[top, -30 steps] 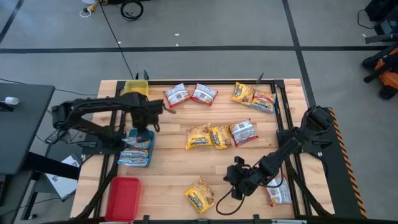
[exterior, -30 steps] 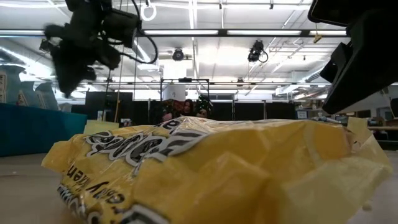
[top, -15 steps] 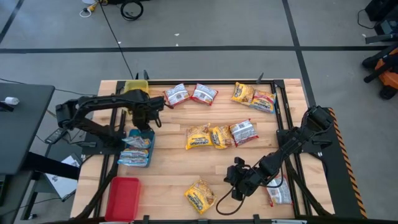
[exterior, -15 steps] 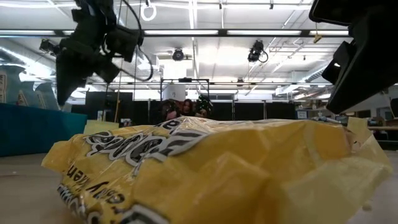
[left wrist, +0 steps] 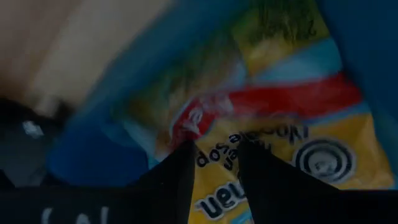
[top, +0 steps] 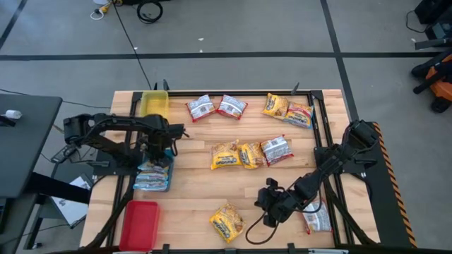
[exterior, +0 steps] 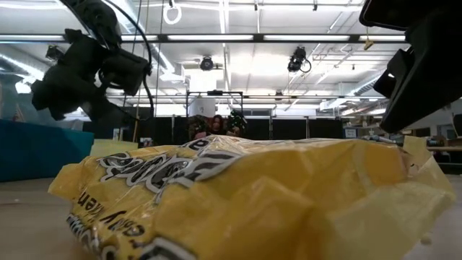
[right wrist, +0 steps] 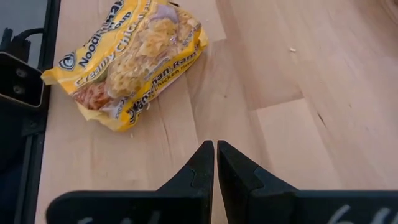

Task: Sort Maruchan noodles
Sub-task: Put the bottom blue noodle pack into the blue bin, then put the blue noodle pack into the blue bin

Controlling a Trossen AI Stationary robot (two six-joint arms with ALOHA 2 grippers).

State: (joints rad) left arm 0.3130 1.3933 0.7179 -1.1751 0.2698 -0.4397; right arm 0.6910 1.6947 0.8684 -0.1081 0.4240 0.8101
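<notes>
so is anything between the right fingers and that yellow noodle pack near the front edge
Nothing visible. The right gripper, fingers shut, points across bare wood at the yellow noodle pack, which lies flat near the table's front edge. No other packet or tray sits in that gap in the high view.

Left arm: extended across the table's left side, elbow bent, with the left gripper (top: pixel 159 146) angled downward and its fingers (left wrist: pixel 177 177) set a narrow gap apart. Right arm: folded low over the near right area, right gripper (right wrist: pixel 215 163) closed, fingertips nearly touching.
</notes>
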